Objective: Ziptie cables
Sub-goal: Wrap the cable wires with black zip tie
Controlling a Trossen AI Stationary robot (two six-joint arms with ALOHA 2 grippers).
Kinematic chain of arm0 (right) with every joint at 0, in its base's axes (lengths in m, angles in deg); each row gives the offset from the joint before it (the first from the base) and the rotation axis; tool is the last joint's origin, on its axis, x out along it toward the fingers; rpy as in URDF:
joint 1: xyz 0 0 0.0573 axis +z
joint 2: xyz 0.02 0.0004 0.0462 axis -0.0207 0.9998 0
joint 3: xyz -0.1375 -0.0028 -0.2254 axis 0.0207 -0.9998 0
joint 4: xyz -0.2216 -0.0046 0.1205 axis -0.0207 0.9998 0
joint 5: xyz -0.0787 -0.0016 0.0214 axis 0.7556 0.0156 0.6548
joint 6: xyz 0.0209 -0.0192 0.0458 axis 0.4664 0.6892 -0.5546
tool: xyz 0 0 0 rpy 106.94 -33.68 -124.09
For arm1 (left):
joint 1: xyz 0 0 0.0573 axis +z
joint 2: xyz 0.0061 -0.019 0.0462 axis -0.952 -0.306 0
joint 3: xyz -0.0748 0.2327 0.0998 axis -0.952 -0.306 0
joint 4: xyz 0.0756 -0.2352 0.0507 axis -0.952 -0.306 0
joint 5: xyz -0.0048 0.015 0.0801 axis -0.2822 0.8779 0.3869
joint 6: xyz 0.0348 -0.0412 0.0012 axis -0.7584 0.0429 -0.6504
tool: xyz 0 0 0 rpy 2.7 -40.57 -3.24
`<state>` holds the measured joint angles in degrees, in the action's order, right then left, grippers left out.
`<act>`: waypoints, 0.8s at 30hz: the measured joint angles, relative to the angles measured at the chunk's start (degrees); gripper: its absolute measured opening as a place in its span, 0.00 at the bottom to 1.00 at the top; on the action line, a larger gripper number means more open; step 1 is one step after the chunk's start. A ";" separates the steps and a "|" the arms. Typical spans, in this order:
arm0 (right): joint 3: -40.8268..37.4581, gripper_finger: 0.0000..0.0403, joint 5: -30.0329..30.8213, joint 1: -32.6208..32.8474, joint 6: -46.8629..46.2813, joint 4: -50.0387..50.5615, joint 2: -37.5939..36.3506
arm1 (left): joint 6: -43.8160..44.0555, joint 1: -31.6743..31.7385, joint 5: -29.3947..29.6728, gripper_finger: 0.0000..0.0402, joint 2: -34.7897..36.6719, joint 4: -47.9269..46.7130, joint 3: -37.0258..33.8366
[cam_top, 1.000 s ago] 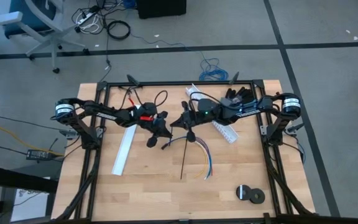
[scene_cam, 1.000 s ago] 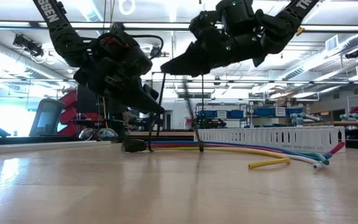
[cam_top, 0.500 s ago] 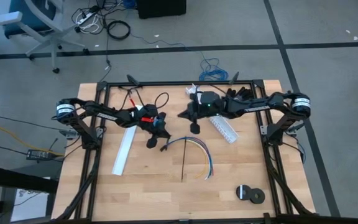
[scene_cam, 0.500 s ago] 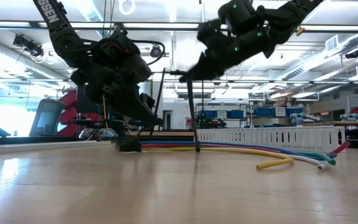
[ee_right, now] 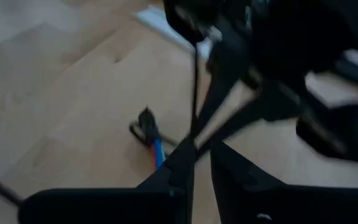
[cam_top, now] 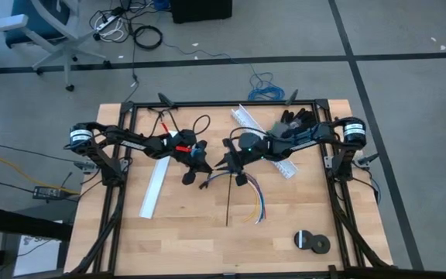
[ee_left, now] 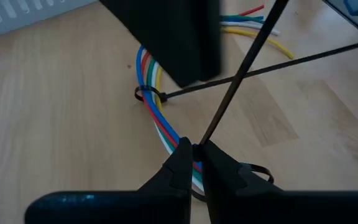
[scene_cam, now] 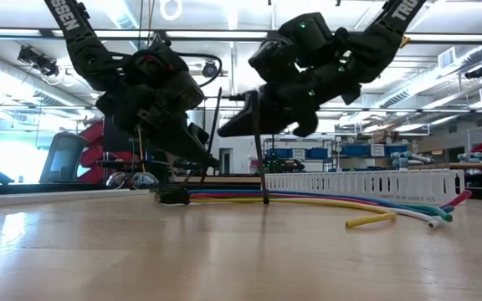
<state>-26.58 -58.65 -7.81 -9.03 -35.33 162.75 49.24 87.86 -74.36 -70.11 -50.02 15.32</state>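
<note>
Left pincer (ee_left: 194,155) clamped on ziptie tail (ee_left: 238,81) above cables (ee_left: 157,118); right pincer (ee_right: 197,155) slightly open, not yet gripping ziptie.

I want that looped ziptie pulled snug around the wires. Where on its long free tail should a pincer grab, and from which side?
Probably the tail's middle stretch, coming down from above with the pincer set across the strip. The looped ziptie circles the cables, and its tail runs straight over the bare table, away from the wires. Near the head, the wires crowd it.
</note>
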 joint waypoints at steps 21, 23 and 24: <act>3.75 0.12 -3.64 0.45 1.36 4.68 1.75 | 1.34 0.00 -1.77 0.07 0.00 2.29 0.03; 3.75 0.12 -3.48 0.60 1.35 4.64 1.75 | 1.51 0.02 -2.20 0.07 0.00 2.20 0.03; 3.75 0.12 -3.48 0.67 1.35 4.63 1.75 | 1.57 0.02 -2.44 0.07 0.00 2.26 0.03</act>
<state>-22.83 -62.13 -7.14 -7.68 -30.70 164.49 50.81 87.88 -76.80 -70.11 -47.76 15.35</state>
